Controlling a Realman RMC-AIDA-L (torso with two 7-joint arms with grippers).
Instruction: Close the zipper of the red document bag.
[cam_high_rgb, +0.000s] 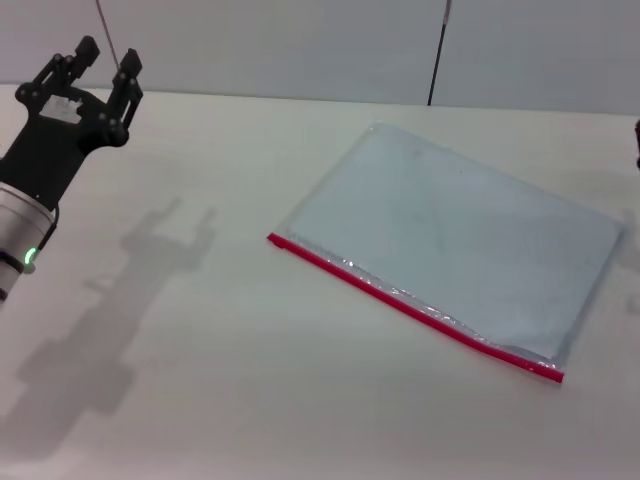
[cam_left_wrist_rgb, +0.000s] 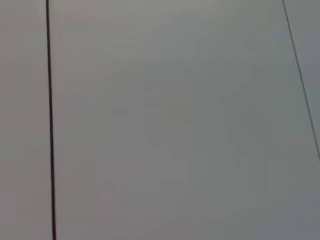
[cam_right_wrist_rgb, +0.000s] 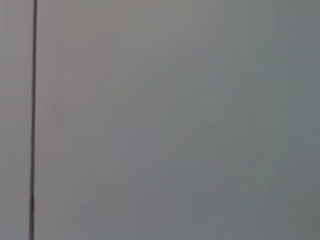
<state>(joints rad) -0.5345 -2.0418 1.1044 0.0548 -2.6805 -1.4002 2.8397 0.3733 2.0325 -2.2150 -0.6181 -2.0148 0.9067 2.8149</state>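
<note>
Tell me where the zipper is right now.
In the head view the zipper runs along the near long edge of the red document bag, right of centre on the table, far from the raised left gripper.

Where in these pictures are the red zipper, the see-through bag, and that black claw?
zipper (cam_high_rgb: 415, 306): head view, middle of the red strip along the bag's near edge.
red document bag (cam_high_rgb: 460, 235): head view, centre of its translucent face.
left gripper (cam_high_rgb: 103, 62): head view, between its raised, spread fingertips.
</note>
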